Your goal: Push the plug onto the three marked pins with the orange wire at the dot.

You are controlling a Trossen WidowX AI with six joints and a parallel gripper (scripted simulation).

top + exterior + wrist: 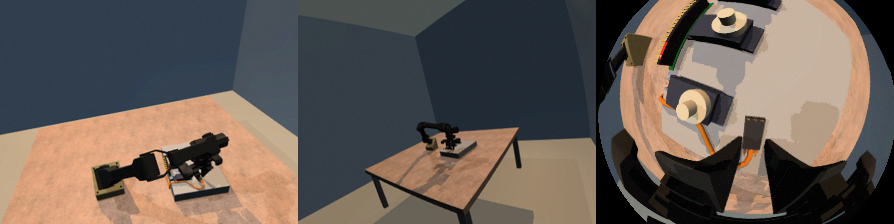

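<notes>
The dark flat plug (754,131) lies on the light grey holder (811,65) (219,179) (468,146), its small orange-marked end toward my gripper. Its orange lead (705,139) (194,185) loops to the nearest servo (722,111). My gripper (753,141) is open, partly closed in, with a fingertip on each side of the plug's wire end; I see no contact. In the top view the fingers hide the plug. The yellow pin row (677,23) (164,162) runs along the holder's edge, with a red band (663,49) near one end. The dot is too small to tell.
A second servo (750,39) with a cream round top stands beyond the nearest one, and part of a third (768,3) shows at the top edge. The olive arm base (111,194) (431,147) (639,50) stands on the table (84,145) (433,182) beyond the pin side.
</notes>
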